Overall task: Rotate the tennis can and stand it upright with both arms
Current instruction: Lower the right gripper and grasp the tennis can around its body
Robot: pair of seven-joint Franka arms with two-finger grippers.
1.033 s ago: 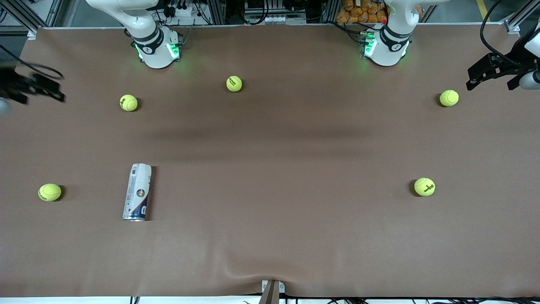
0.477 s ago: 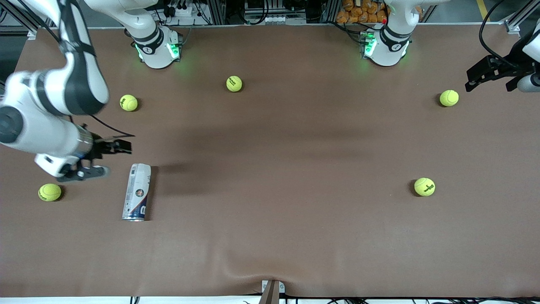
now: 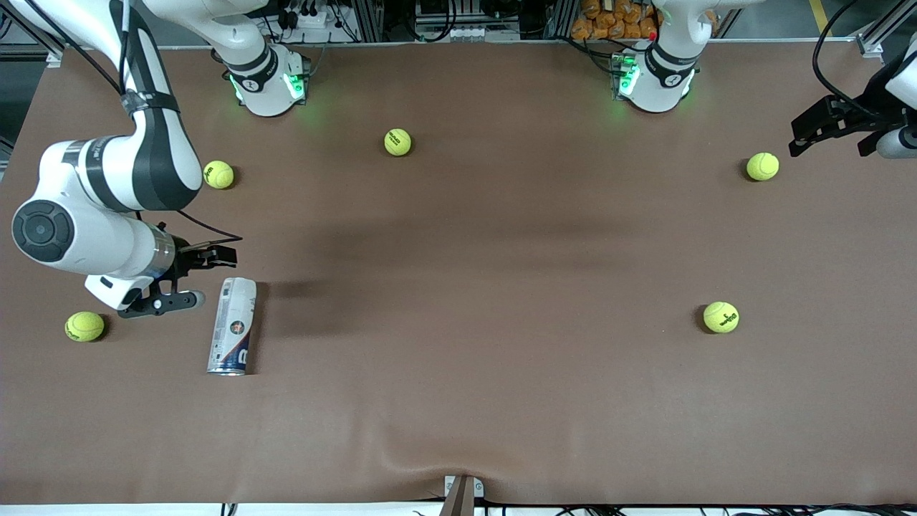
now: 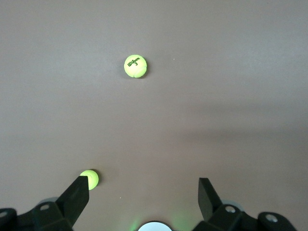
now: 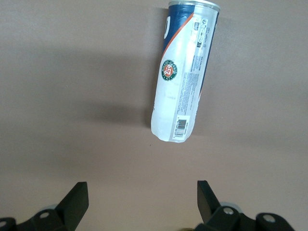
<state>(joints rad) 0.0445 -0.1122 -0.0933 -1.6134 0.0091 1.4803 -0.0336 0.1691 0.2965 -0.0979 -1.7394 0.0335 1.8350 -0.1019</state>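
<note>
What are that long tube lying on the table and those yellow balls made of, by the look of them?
The tennis can looks like thin plastic with a glossy printed white and blue label; its rim end seems to be silvery metal, since it glints in the front view. The tennis balls look like fuzzy yellow-green felt, matte, with dark printed lettering. The table is covered with a dull brown sheet, slightly wrinkled, perhaps paper or cloth.

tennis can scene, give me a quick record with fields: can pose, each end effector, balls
tennis can: lying on its side on the table, untouched
right end effector: open, empty, beside the can's end farther from the front camera
left end effector: open, empty, waiting at the left arm's end of the table
tennis balls: five loose on the table, the one beside the can toward the right arm's end
</note>
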